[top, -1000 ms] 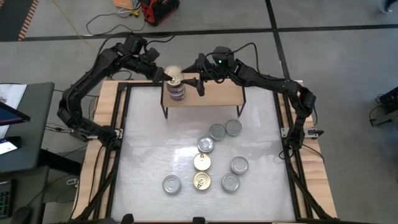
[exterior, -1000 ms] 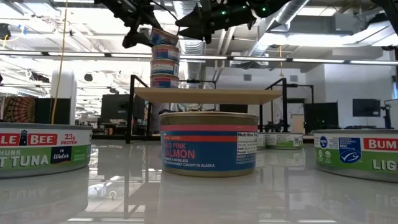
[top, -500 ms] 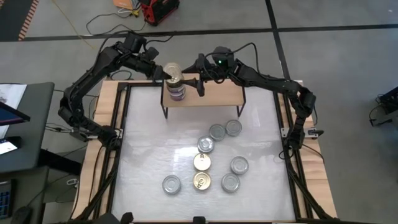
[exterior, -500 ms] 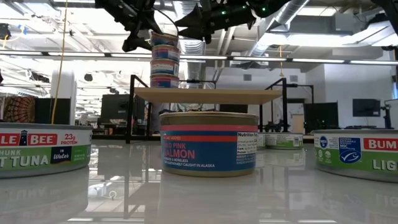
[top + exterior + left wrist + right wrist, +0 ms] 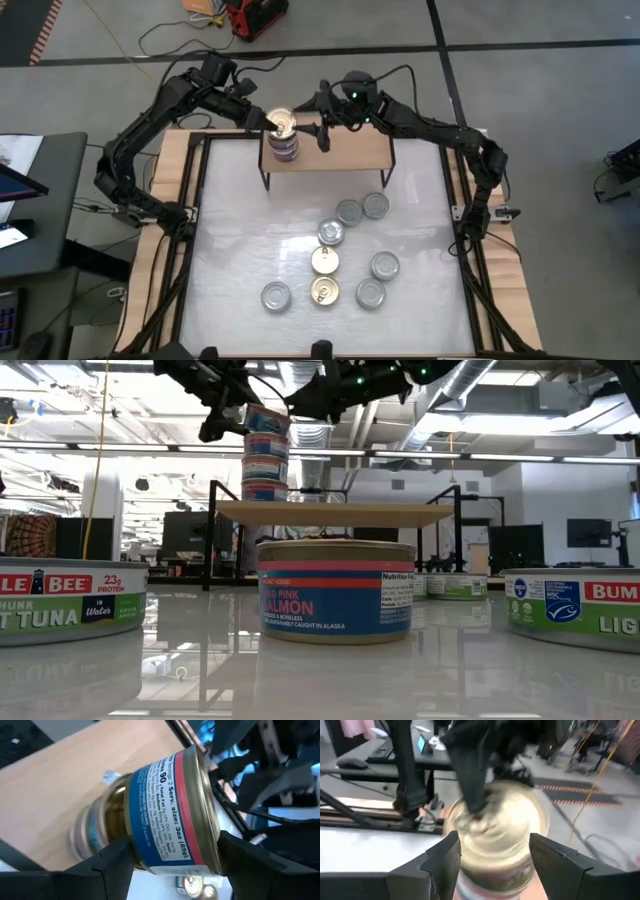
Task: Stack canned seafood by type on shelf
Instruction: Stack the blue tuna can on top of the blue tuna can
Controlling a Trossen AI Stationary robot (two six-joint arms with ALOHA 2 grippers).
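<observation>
Eight loose tins (image 5: pixel 325 262) lie on the table (image 5: pixel 230 250), a four-tin stack (image 5: pixel 265 458) stands at the shelf's (image 5: pixel 350 152) left end, its top tin (image 5: pixel 170 815) clasped by the left gripper (image 5: pixel 266 120), the right gripper (image 5: pixel 322 128) standing open beside it.

2 black jointed arms (image 5: pixel 140 120) — thin cables, dark pincers.

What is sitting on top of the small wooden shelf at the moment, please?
On the shelf, a stack of cans, four visible; the left gripper clasps the top can. Nothing else visible; the right gripper covers part.
</observation>
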